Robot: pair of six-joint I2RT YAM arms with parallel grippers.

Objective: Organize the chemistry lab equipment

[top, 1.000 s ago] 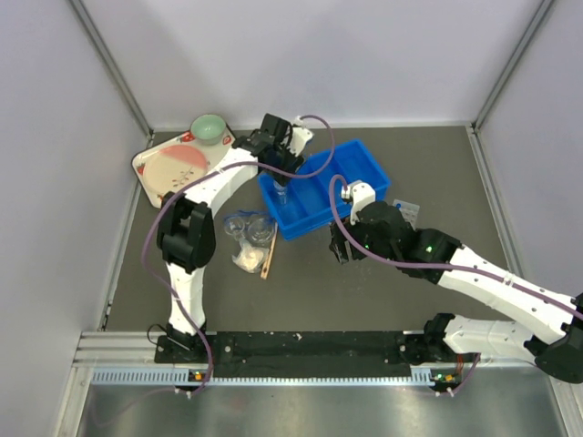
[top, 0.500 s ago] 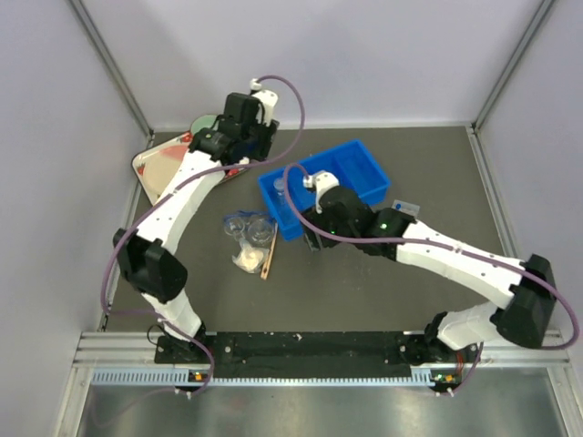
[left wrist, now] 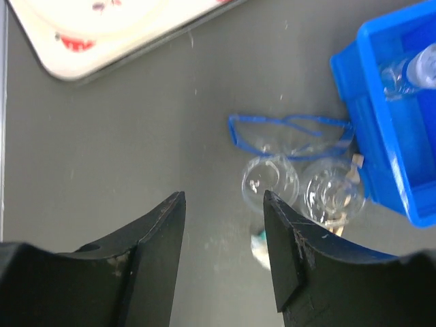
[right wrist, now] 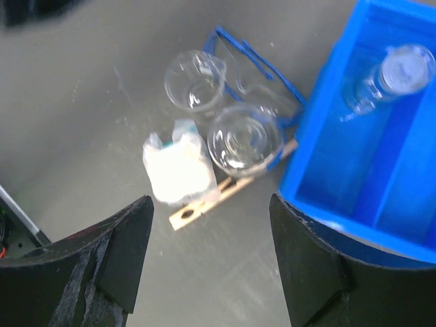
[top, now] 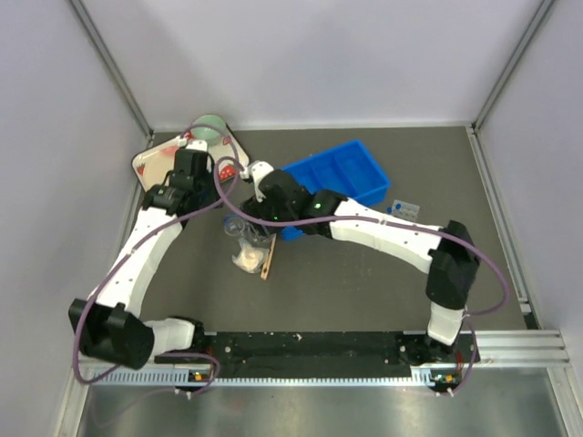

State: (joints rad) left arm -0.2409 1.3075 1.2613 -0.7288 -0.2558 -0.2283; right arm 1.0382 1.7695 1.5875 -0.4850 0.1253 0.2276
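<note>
Three glass flasks, one whitish wad, one wooden stick, one blue bin

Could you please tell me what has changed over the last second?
The left gripper pulled back from over the blue bin toward the tray, holding nothing. The right gripper swung left from beside the bin to above the flasks, open. Flasks, wad, stick, bin and tray stayed put.

the worktop is viewed from high above and behind. both wrist views are aimed down closely, the flasks being shared.
</note>
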